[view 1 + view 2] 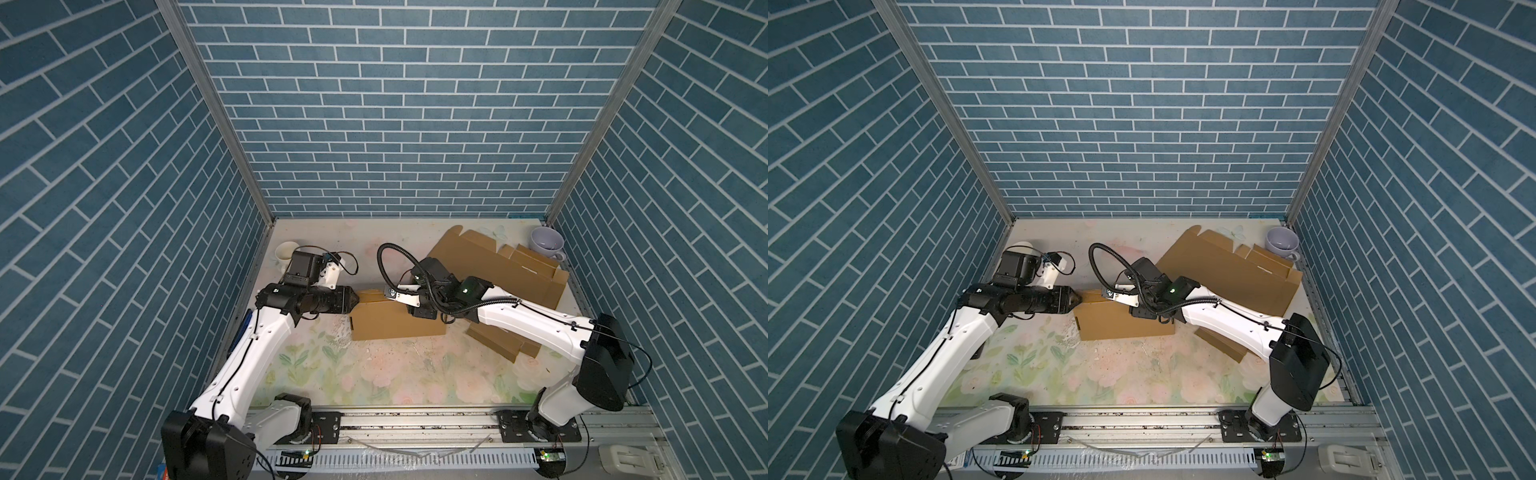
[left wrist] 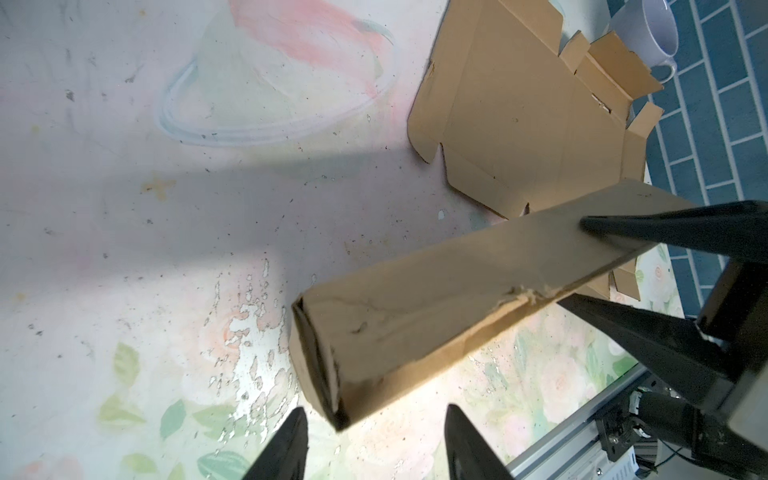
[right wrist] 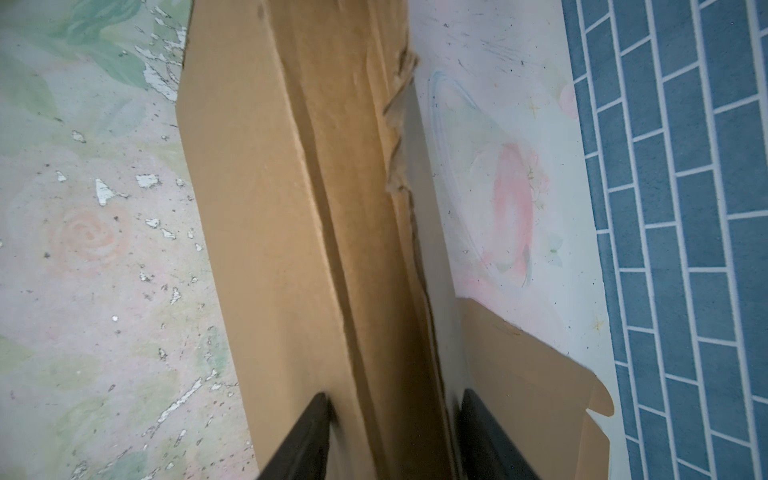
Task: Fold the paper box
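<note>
Paper box [image 1: 395,322]: brown cardboard, part-folded, on table [image 1: 395,374] about midway between left and right edges, long side roughly parallel to near edge; same spot in both top views.
Box condition: one long wall folded over double, its edge ragged and torn, clear in both wrist views.
Right tool [image 3: 395,403]: at box's right end, one finger each side of the doubled wall, closing but not yet clamped on it.
Left tool [image 2: 376,415]: at box's left end, fingers parted, gripping nothing; box corner sits just ahead between the tips, no contact visible. In both top views its tip is right at the box's left end.
Flat cardboard sheet [image 1: 490,266]: unfolded, lying toward far right corner, behind the box; right arm crosses over part of it.
Near part of the same sheet: flat, near right edge, partly under right arm.
Lavender mug [image 1: 546,243]: upright in far right corner, just beside the sheet's flaps.
White cup [image 1: 286,251]: by left edge toward far side, partly hidden by left arm's wrist.
Table surface: pale floral print, chipped patches beside box's left end.
</note>
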`<state>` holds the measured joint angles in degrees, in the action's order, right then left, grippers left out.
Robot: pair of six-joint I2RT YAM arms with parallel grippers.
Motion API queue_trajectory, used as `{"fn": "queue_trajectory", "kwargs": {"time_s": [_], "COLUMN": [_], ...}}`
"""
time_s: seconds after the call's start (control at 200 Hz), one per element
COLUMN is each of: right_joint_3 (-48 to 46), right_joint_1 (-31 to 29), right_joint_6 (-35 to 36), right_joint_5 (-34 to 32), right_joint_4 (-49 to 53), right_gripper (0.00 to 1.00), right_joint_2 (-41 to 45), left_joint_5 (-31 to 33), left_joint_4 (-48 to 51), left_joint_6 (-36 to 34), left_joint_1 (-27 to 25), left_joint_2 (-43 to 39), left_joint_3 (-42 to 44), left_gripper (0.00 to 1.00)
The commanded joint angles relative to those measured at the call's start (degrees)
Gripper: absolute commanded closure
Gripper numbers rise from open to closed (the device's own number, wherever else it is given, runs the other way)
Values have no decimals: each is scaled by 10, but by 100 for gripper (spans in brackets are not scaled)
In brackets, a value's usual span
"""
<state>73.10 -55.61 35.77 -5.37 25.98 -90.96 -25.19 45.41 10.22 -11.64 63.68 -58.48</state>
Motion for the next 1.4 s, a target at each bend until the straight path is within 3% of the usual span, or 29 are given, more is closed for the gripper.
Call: {"fn": "queue_trajectory", "kwargs": {"time_s": [0.0,0.15,0.305,0.42,0.68,0.785,0.86,0.935,1.095,1.26,1.395], "right_joint_3": [-31,-46,-55,-56,-44,-28,-7,16,24,20,-13], "right_joint_1": [-2,-4,-8,-11,-6,-1,6,34,153,256,281], "right_joint_6": [-19,-21,-24,-35,-70,-89,-111,-173,-392,-564,-637], "right_joint_5": [-4,-11,-19,-21,1,19,37,66,161,262,356], "right_joint_4": [31,20,8,1,12,21,31,34,53,152,122], "right_gripper": [51,52,53,52,49,43,33,29,27,35,40], "right_joint_2": [4,14,17,16,12,14,28,60,141,129,119], "left_joint_5": [-17,-27,-47,-54,-82,-78,-77,-72,-66,-65,-65], "left_joint_4": [28,-12,-101,-133,-147,-175,-182,-180,-172,-184,-182], "left_joint_6": [-6,32,106,117,107,118,119,114,103,111,109], "left_joint_1": [21,47,47,47,43,43,44,43,44,43,43], "left_joint_2": [-6,3,33,59,12,0,8,10,3,4,3], "left_joint_3": [-22,-40,-45,-33,104,144,151,152,157,164,163], "left_gripper": [45,44,44,44,45,47,47,47,47,47,47]}}
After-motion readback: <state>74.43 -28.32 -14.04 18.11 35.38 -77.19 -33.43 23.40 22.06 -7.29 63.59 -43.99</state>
